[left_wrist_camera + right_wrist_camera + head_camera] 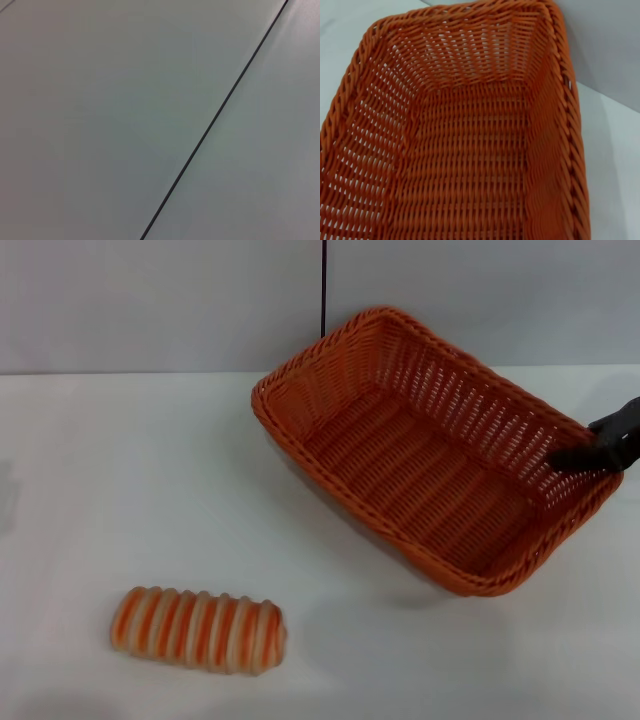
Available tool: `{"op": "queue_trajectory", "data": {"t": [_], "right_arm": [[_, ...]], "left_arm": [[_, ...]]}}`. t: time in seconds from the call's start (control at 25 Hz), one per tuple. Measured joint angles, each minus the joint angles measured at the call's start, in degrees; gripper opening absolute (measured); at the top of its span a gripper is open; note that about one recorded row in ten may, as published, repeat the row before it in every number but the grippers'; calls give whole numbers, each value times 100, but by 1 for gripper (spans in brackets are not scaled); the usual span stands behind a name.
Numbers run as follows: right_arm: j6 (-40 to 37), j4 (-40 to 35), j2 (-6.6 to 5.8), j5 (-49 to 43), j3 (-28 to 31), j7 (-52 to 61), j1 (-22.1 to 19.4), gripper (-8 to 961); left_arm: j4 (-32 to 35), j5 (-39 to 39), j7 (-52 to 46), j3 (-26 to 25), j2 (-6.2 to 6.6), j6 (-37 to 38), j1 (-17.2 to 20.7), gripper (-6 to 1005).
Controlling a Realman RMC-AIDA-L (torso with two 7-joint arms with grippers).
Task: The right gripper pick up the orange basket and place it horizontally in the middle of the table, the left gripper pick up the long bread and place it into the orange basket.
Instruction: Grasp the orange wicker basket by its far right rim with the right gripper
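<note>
head: right gripper (597, 452) closing on basket (430, 445) right wall, basket skewed far-right on table (120, 490); bread (198, 628) near-left | left wrist: only wall, left gripper unseen | right wrist: basket empty | step: grasping basket; next: square it mid-table

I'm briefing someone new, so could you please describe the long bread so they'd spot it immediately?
On the white table, look toward the near left, well apart from the big orange basket. The long bread lies there alone: a small ridged loaf striped orange and cream.
</note>
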Motion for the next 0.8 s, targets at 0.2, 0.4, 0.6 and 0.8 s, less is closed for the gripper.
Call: {"op": "queue_trajectory", "data": {"t": [0.2, 0.4, 0.6, 0.8], "right_arm": [[-1, -30, 43, -2, 3, -77, -13, 274], [9, -202, 115, -1, 32, -174, -64, 191], [92, -855, 223, 312, 145, -287, -341, 190], [265, -1632, 266, 1000, 196, -401, -698, 189]], "left_arm": [[0, 0, 0, 6, 0, 0, 0, 834], [0, 0, 0, 57, 0, 2, 11, 834], [0, 0, 0, 62, 2, 4, 30, 834], [11, -1, 0, 62, 9, 5, 16, 834]]}}
